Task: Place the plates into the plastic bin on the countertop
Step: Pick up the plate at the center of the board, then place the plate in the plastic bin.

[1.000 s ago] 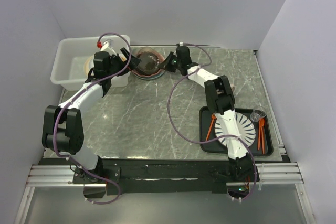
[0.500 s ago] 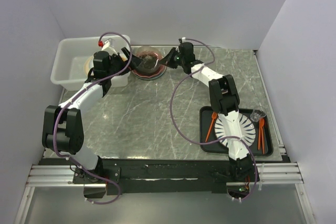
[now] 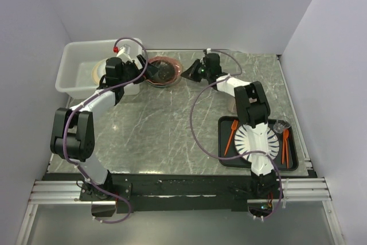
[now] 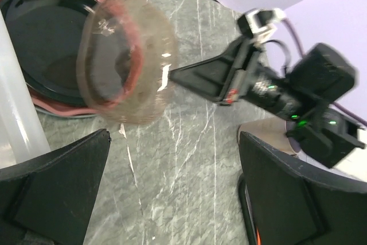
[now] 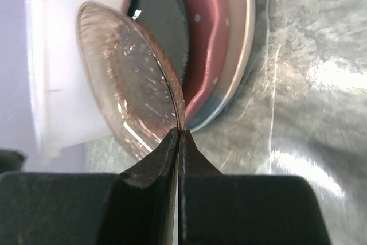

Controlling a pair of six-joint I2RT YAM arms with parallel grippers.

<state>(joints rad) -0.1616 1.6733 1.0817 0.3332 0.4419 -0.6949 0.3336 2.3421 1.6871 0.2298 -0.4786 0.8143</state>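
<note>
Your right gripper (image 5: 179, 133) is clamped on a plate (image 5: 129, 78) tilted above the stack (image 3: 162, 73) just right of the bin (image 3: 74, 50), left gripper (image 4: 172, 193) spread empty, so most plates still need binning.

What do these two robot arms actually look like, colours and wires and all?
The left arm and right arm are white links with chunky black joints, each trailing a looping purple cable. Their fingers are black wedges.
</note>
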